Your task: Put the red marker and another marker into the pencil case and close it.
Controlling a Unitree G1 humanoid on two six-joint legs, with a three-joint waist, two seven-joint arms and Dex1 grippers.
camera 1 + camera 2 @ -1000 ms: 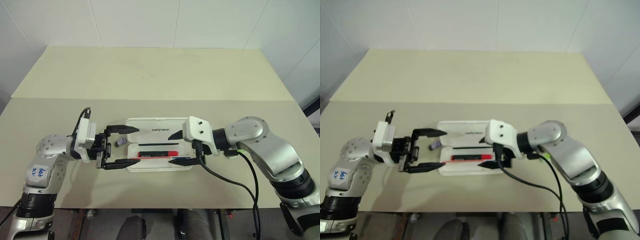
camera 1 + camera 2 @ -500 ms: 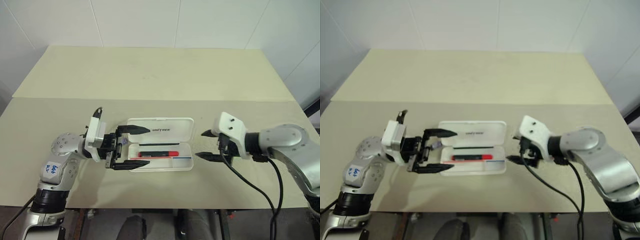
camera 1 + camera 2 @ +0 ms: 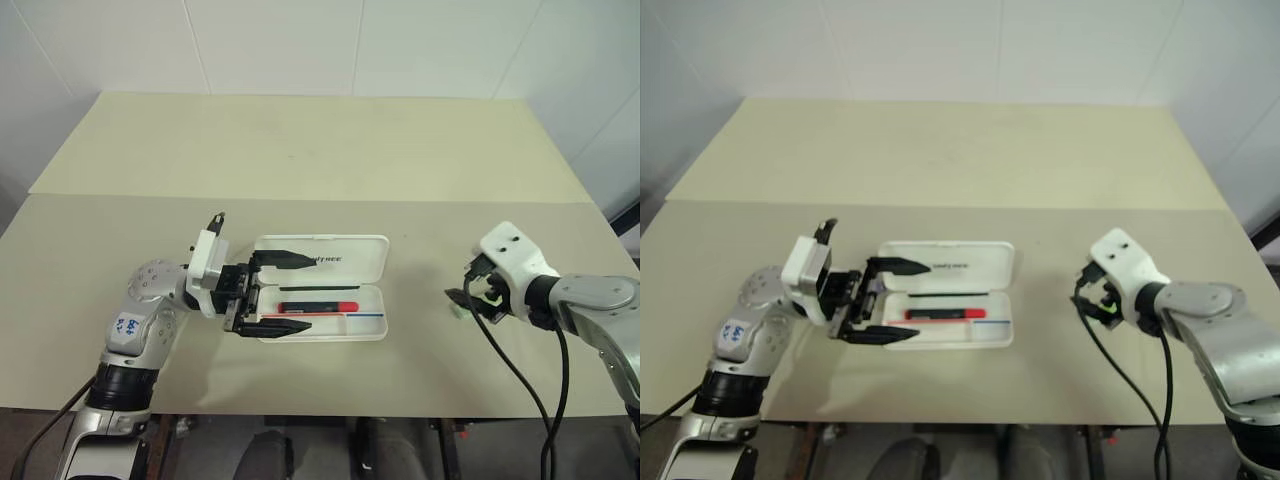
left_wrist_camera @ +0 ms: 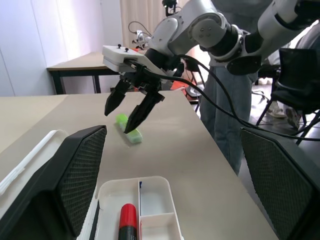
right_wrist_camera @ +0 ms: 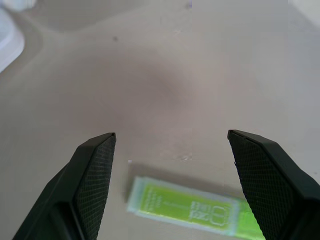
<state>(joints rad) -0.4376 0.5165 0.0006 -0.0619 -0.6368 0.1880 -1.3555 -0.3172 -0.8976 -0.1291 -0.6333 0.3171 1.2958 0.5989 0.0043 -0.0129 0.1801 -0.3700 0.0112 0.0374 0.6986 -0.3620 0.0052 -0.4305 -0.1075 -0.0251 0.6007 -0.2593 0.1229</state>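
The white pencil case (image 3: 372, 262) lies open near the front of the table, lid folded back. The red marker (image 3: 318, 306) rests in its tray, also seen in the left wrist view as the red marker (image 4: 127, 220). My left gripper (image 3: 312, 292) is open and straddles the case's left end, one finger over the lid and one along the tray's front edge. Off to the right, the lime-green marker (image 5: 185, 205) lies flat on the table. My right gripper (image 5: 171, 136) hangs open just above it, tilted downward, with nothing between its fingers (image 4: 129, 125).
A seam (image 3: 420, 202) crosses the beige table behind the case. A black cable (image 3: 510, 360) trails from my right wrist over the front edge. Beyond the table's right end stand a person (image 4: 235, 115) and a desk (image 4: 80, 65).
My right gripper has left the case's right end, swung far right and tipped down over the green marker. The left gripper has edged right along the case. The red marker stays in the tray.
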